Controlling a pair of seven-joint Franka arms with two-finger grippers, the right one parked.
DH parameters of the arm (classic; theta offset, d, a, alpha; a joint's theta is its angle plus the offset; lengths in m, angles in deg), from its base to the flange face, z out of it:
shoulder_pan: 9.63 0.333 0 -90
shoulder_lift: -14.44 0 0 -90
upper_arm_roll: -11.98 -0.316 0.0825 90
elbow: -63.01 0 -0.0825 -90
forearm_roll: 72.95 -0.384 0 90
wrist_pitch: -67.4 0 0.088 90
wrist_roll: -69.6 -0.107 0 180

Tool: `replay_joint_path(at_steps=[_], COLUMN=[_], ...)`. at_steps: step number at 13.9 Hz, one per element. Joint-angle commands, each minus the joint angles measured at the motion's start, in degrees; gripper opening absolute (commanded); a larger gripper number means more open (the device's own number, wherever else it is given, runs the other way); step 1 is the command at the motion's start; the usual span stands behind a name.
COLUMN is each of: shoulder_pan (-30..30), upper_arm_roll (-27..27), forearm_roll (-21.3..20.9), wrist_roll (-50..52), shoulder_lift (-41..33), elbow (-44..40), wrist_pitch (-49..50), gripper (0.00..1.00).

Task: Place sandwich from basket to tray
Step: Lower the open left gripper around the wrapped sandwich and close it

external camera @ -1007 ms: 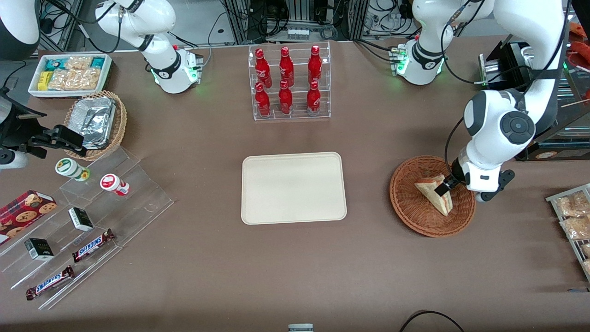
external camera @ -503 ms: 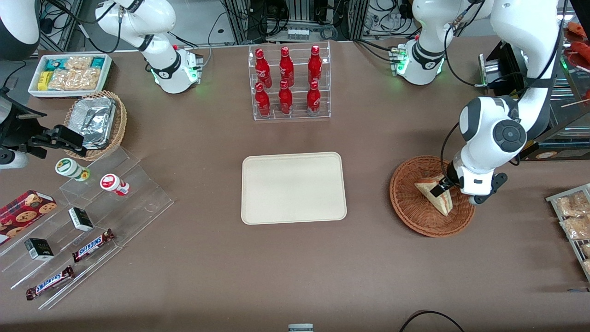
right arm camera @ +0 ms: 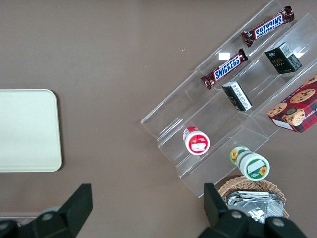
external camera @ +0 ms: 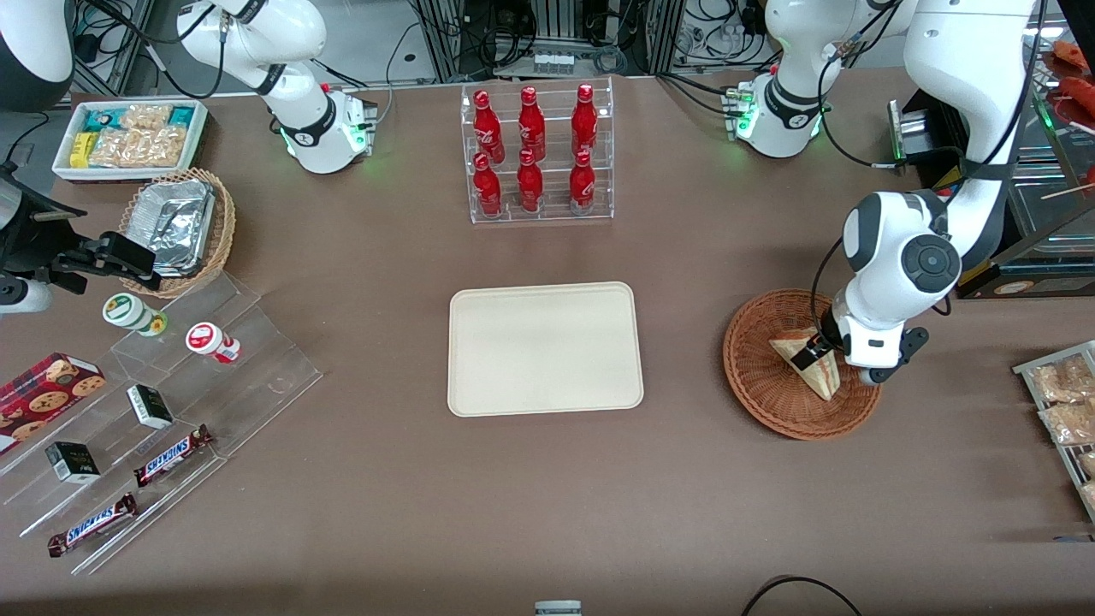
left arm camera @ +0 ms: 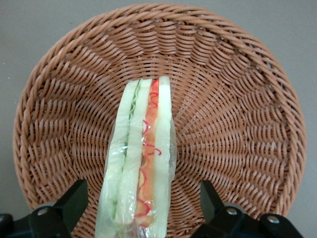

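The two black fingers (left arm camera: 74, 201) are sitting wide apart, one on each side of the sandwich (left arm camera: 141, 158), with clear daylight between each pad and the bread, so they're not gripping anything. The gripper (external camera: 813, 352) is hanging above the basket (external camera: 761, 385), right over the wedge. The sandwich is standing on edge in the wicker bowl, wrapped in clear film, showing its green, pink and red filling stripes along the cut side. The basket is sitting on the brown table (external camera: 547, 496) toward the working arm's end. The tray (external camera: 545, 348) is lying flat mid-table, well apart from the basket, with nothing on it.
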Motion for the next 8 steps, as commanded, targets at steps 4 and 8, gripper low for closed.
replay_joint_path(at_steps=[4,8], shoulder_pan=[-0.37,-0.37], upper_arm_roll=[-0.20,-0.20], forearm_roll=[0.13,0.04], wrist_roll=[1.93,0.97], shoulder_lift=[0.06,-1.17], elbow=[2.35,2.53], wrist_pitch=[-2.02,0.16], gripper=[0.55,0.00])
